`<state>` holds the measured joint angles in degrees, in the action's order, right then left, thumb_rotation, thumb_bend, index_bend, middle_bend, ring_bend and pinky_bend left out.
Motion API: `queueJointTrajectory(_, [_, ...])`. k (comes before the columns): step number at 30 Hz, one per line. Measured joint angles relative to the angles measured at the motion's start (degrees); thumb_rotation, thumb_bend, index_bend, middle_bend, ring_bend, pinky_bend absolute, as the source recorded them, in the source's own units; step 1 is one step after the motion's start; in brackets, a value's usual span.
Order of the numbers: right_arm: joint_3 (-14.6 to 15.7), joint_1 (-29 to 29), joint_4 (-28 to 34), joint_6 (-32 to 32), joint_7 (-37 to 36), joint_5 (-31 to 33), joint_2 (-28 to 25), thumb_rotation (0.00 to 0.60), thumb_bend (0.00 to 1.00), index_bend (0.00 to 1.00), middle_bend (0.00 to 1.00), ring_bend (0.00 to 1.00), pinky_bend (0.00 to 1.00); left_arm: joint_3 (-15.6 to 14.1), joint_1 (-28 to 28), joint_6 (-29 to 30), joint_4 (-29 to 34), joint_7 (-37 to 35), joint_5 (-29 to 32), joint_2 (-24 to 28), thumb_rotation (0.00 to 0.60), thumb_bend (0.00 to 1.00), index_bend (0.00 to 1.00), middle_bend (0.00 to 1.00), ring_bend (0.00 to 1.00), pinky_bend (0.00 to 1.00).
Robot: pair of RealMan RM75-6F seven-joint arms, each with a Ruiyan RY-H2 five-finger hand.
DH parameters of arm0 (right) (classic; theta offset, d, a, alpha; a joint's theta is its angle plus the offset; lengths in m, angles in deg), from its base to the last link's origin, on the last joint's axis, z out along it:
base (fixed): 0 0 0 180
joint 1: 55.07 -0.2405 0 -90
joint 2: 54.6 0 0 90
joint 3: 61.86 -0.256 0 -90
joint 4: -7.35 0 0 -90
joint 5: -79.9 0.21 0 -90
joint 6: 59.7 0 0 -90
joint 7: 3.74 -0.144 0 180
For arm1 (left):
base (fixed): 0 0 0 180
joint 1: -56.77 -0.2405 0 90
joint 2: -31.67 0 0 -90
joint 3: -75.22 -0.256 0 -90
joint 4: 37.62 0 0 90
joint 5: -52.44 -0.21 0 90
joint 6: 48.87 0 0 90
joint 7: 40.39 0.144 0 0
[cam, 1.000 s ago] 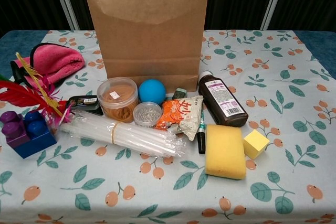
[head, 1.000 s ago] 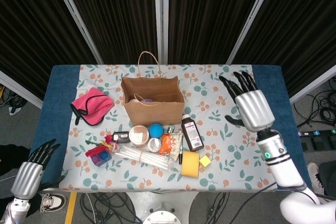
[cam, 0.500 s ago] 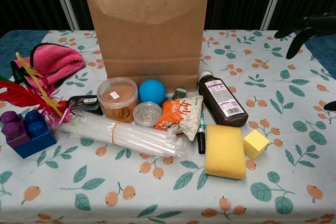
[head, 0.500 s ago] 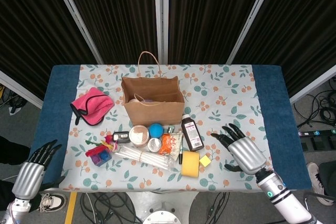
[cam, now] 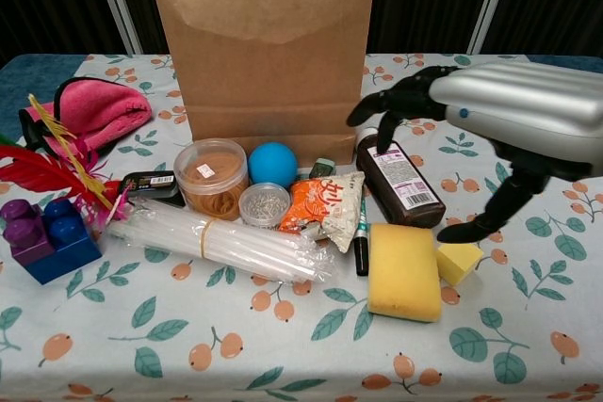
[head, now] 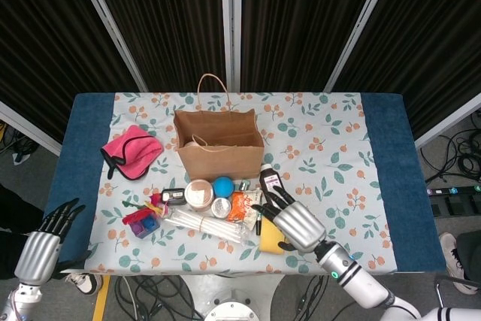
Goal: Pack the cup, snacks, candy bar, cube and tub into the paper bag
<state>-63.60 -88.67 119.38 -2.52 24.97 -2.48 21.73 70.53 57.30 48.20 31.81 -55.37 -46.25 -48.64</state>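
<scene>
1. Since 1 second ago, the right hand (cam: pixel 490 129) has swung from high over the far right of the table down to the cluster of objects in front of the paper bag (cam: pixel 267 49); the left hand (head: pixel 41 249) stays low beyond the table's near left corner.
2. Right fingers (cam: pixel 396 105) are spread and empty, hovering over the dark bottle (cam: pixel 400 181), thumb reaching down just above the yellow cube (cam: pixel 459 257). This looks like a pre-grasp pose.
3. Left fingers are slightly spread, holding nothing.
4. Just beside the fingertips on the bag side lies the orange snack packet (cam: pixel 323 206); below the palm sits a yellow sponge (cam: pixel 403 270), touching the cube.
5. Further out from the fingers: a blue ball (cam: pixel 272 164), a small clear tub (cam: pixel 264 204), a larger lidded tub (cam: pixel 211 178), bundled straws (cam: pixel 226 242).
6. Behind everything, the bag stands upright and open-topped, ready to receive items.
</scene>
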Motion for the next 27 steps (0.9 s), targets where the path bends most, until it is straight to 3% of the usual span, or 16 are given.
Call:
queueJointTrajectory(5, [-3.2, -5.0, -4.3, -4.7, 2.6, 2.4, 5.0, 0.600, 0.01, 0.15, 0.24, 0.05, 0.00, 0.1, -0.1, 0.4, -0.2, -0.2, 0.0, 0.0, 0.600, 0.16, 0.18, 0.18, 0.13, 0.20])
queueJointTrajectory(13, [-7.5, -16.8, -16.2, -13.9, 9.0, 3.6, 13.4, 0.600, 0.02, 0.12, 0.21, 0.03, 0.00, 0.3, -0.1, 0.7, -0.3, -0.9, 0.0, 0.0, 0.600, 0.16, 0.18, 0.18, 0.13, 0.20])
queueJointTrajectory(27, [-11.5, -29.7, -30.2, -19.6, 14.8, 4.0, 23.8, 0.600, 0.02, 0.08, 0.18, 0.00, 0.00, 0.5, -0.1, 1.2, -0.1, -2.3, 0.2, 0.2, 0.600, 0.16, 0.18, 0.18, 0.12, 0.20])
